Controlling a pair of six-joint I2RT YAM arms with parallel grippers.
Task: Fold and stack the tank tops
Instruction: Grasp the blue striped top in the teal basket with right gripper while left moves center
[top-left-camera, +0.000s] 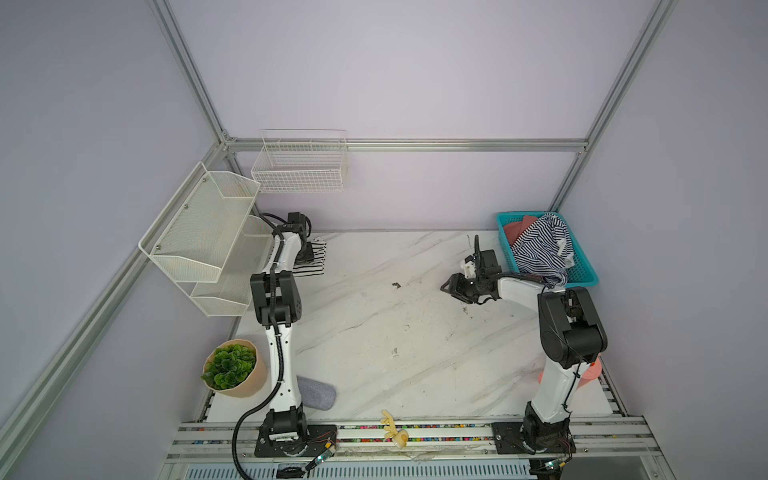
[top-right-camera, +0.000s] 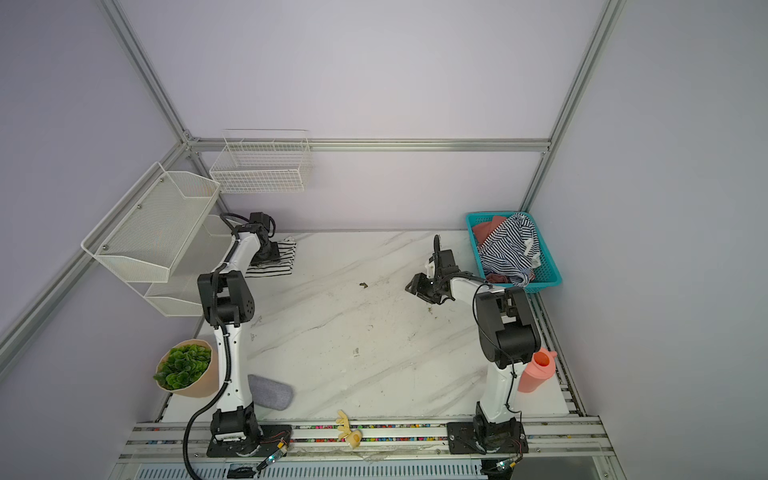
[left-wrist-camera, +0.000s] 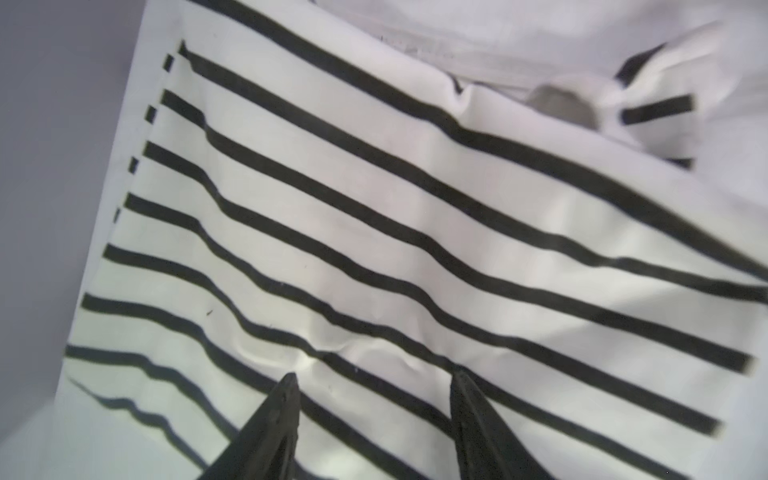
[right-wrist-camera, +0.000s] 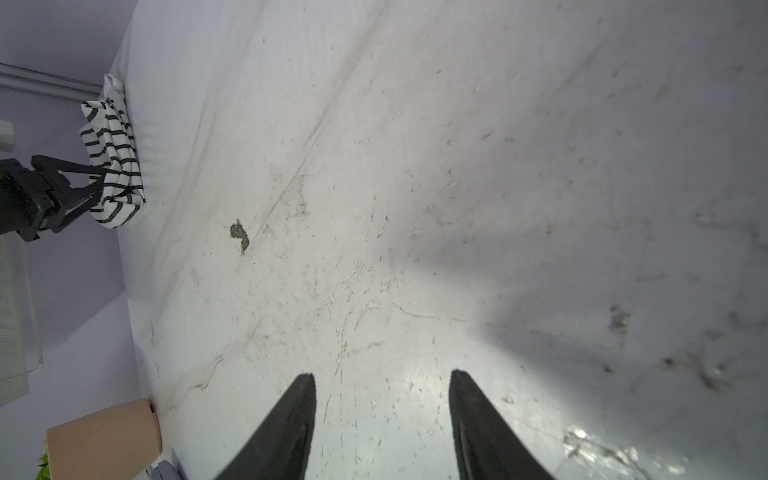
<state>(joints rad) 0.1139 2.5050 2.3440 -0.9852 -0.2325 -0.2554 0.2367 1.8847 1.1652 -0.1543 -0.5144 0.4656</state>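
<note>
The white tank top (top-left-camera: 315, 262) (top-right-camera: 277, 261) with wide black stripes lies folded at the table's back left corner and fills the left wrist view (left-wrist-camera: 374, 208). My left gripper (left-wrist-camera: 374, 377) (top-right-camera: 266, 253) stands over it, open, with both fingertips down at the cloth and nothing pinched between them. In the right wrist view that gripper (right-wrist-camera: 102, 180) shows at the folded top (right-wrist-camera: 114, 137). The navy-and-white striped tank top (top-left-camera: 540, 249) (top-right-camera: 509, 245) lies crumpled in the teal basket (top-left-camera: 590, 279) (top-right-camera: 471, 220). My right gripper (top-left-camera: 446, 286) (top-right-camera: 411, 286) (right-wrist-camera: 380, 374) hovers open over bare table.
A reddish cloth (top-left-camera: 517, 230) also lies in the basket. White mesh shelves (top-left-camera: 199, 232) and a wire basket (top-left-camera: 299, 166) hang at back left. A potted plant (top-left-camera: 235, 368), a grey pouch (top-left-camera: 318, 392), a yellow toy (top-left-camera: 395, 428) and a coral bottle (top-right-camera: 538, 372) stand along the front.
</note>
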